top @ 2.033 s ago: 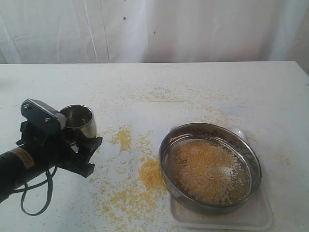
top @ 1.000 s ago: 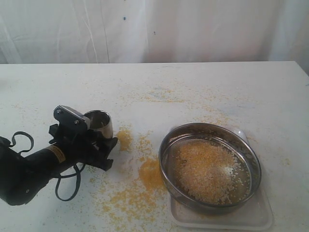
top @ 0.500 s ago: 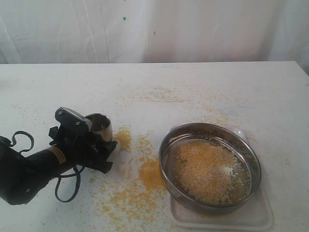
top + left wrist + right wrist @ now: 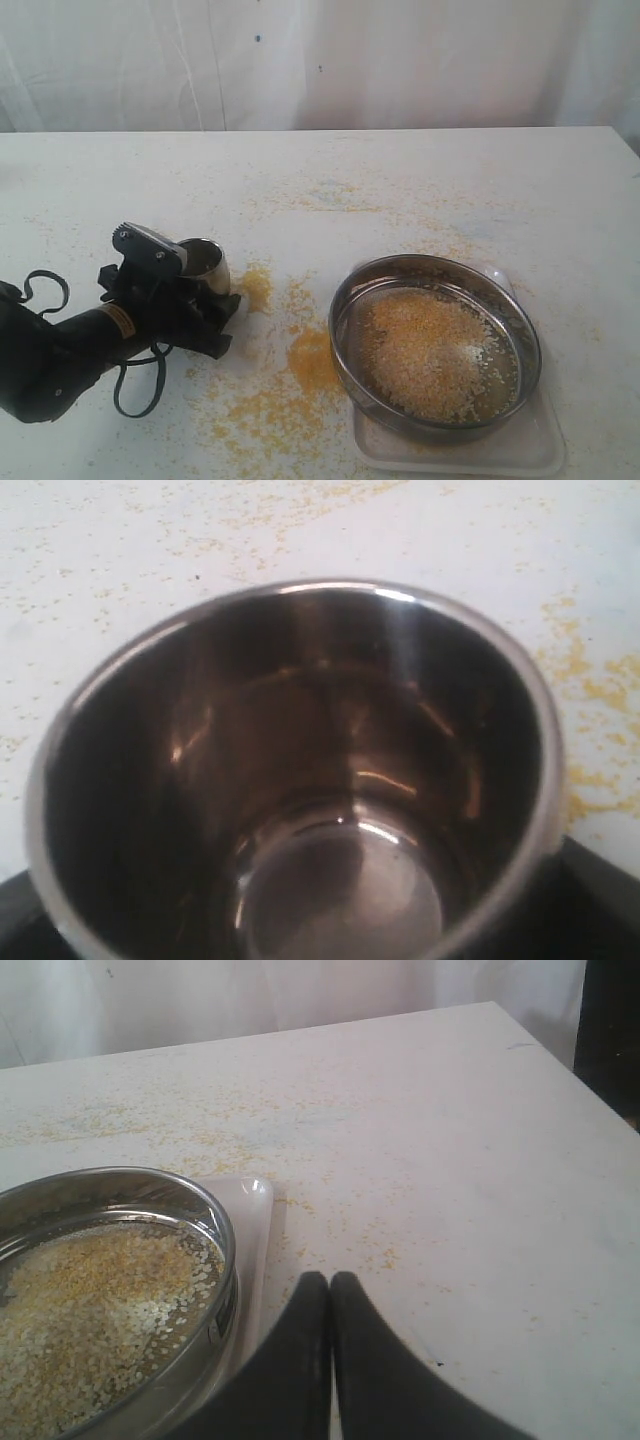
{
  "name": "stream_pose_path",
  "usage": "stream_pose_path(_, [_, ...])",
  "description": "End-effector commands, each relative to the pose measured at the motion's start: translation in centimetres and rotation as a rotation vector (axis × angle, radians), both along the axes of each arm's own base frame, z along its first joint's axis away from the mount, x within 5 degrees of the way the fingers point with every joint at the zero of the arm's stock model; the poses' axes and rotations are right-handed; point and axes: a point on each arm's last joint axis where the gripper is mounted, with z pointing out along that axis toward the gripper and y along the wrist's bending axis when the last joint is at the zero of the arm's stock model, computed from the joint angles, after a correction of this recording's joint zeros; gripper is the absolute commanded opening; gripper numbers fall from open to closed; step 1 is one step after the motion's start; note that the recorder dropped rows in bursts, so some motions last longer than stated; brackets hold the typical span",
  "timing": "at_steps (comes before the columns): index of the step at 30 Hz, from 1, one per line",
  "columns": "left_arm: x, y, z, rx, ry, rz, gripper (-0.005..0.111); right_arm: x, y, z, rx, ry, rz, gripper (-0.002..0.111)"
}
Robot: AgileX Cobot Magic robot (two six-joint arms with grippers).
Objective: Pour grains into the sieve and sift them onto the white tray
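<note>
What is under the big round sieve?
The white tray sits under the sieve. Only its corners and front edge stick out. The grains in the sieve hide the rest, so you cannot see if any have fallen through.

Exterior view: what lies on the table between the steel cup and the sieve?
Only spilled grains: a dense golden patch beside the sieve and thinner scatter nearer the steel cup, on otherwise bare table. The exterior view shows it.

One sieve (image 4: 430, 425), one white tray (image 4: 540, 445), one steel cup (image 4: 208, 262), one bench (image 4: 450, 190). Grains (image 4: 430, 350) beyond counting: one bed in the sieve, several loose patches spilled across the bench.
</note>
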Motion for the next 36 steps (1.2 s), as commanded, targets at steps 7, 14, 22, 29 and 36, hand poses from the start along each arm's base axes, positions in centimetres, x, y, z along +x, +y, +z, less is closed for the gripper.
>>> stream_pose_path(7, [0.2,0.1,4.0,-0.039,-0.096,0.009,0.093,0.0,0.0,0.0,0.000,-0.007,0.000,0.000])
stream_pose_path(14, [-1.8,0.7,8.8,-0.075,-0.224,0.002,0.093,0.0,0.0,0.0,0.000,-0.007,0.000,0.000])
stream_pose_path(22, [-4.9,3.5,15.1,-0.100,-0.338,0.187,0.071,0.0,0.0,0.0,0.000,-0.007,0.000,0.000])
stream_pose_path(29, [-7.3,6.6,16.2,-0.017,-0.157,0.442,0.001,0.0,0.0,0.0,0.000,-0.007,0.000,0.000])
stream_pose_path(36, [-9.7,10.5,16.2,0.145,-0.094,0.598,0.000,0.0,0.0,0.0,0.000,-0.007,0.000,0.000])
